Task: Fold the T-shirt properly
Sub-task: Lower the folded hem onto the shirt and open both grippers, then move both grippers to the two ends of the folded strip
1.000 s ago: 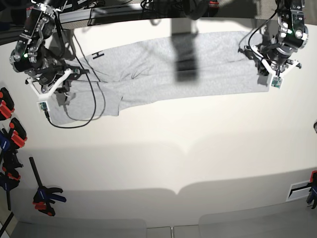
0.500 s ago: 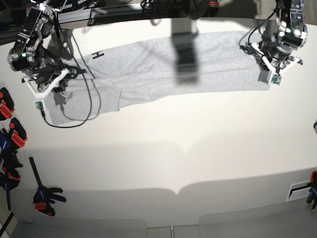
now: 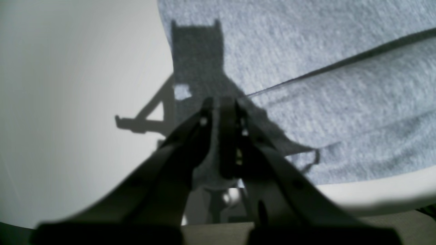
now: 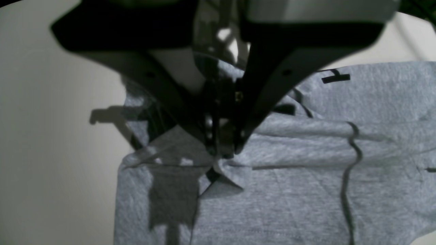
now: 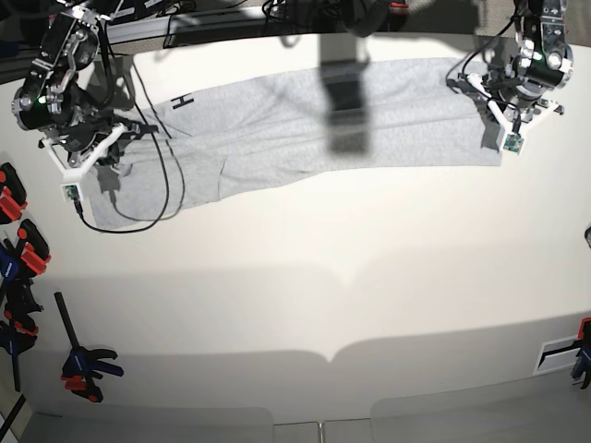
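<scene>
T-shirt [image 5: 305, 129] spread in a long grey band across far side of white table [image 5: 314, 277], partly folded lengthwise, black letter H showing near one end. Left gripper [image 3: 221, 102] at the shirt's edge, fingers pinched together on a bit of grey fabric, thin fold line running off from the tips. Right gripper [image 4: 221, 149] at the opposite end by the sleeve, fingers clamped narrow on a small raised tuck of cloth, black lettering just beside. Black cable [image 5: 162, 185] looping over shirt near right arm. Shadow of overhead mount across shirt's middle. Orange-and-black clamps [image 5: 23, 249] along table's edge, well apart from shirt.
</scene>
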Tool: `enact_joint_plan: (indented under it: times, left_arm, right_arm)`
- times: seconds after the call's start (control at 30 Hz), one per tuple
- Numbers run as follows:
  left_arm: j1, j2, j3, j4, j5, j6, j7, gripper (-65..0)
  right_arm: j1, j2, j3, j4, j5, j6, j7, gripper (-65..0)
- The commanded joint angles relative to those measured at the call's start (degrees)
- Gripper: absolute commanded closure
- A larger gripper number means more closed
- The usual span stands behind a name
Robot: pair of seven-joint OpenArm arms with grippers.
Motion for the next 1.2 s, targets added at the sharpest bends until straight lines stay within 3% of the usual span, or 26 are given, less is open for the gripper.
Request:
enact_joint_plan:
  times: [0.0, 0.07, 0.17, 0.23, 0.33, 0.43, 0.57, 0.73, 0.87, 0.93, 1.07, 1.17]
  left_arm:
    - [-0.1, -0.9, -0.6, 1.1, 0.8, 0.7, -0.3, 0.0]
    - [-0.1, -0.9, -0.6, 1.1, 0.8, 0.7, -0.2, 0.0]
    - [0.7, -0.9, -0.6, 1.1, 0.8, 0.7, 0.0, 0.0]
    - [1.8, -0.9, -0.6, 1.1, 0.8, 0.8, 0.0, 0.0]
    - [3.7, -1.0, -0.6, 1.1, 0.8, 0.8, -0.1, -23.2]
    - [4.7, -0.9, -0.6, 1.1, 0.8, 0.8, 0.0, -34.5]
    - [4.1, -1.0, -0.6, 1.1, 0.8, 0.8, -3.1, -35.3]
    - [4.1, -1.0, -0.6, 4.1, 0.7, 1.2, -11.8, -35.3]
    - [3.8, -0.2, -0.5, 3.6, -5.7, 0.7, -22.3, -35.3]
    - [2.0, 2.4, -0.5, 0.0, -5.0, 0.0, -21.9, -35.2]
    - [-2.7, 7.2, -0.5, -12.0, -3.7, -2.9, -20.8, -35.2]
    - [-5.2, 8.6, -0.5, -19.1, -3.7, -4.1, -19.9, -35.2]
  right_arm:
    - [0.6, 1.0, 0.6, 1.2, 0.0, 0.0, 0.2, 0.0]
    - [0.6, 1.0, 0.6, 1.2, 0.0, 0.0, -0.3, -0.9]
    - [0.6, 1.0, 0.6, 1.2, 0.0, 0.0, -0.1, -15.3]
    - [0.6, 1.0, 0.6, 1.2, 0.2, -0.5, 0.4, -20.4]
    - [0.6, 1.0, 0.6, 1.2, 0.4, -1.3, 0.4, -21.3]
    - [0.7, 1.0, 0.6, 1.2, 0.2, -1.3, 0.3, -21.3]
    - [1.0, 1.0, 0.6, 1.2, 0.5, -1.3, 0.8, -21.2]
    - [2.0, 1.0, 0.6, 2.5, 8.3, -1.0, 3.6, -21.2]
    - [3.0, 0.7, 0.6, 2.6, 13.4, 0.9, 11.3, -21.2]
    - [3.0, 0.3, 0.5, 1.9, 11.7, 0.9, 14.9, -21.2]
    - [3.0, -1.4, 0.5, -2.3, 4.5, 0.9, 16.9, -21.2]
    - [3.0, -2.1, 0.5, -7.5, -0.2, 0.9, 19.5, -21.1]
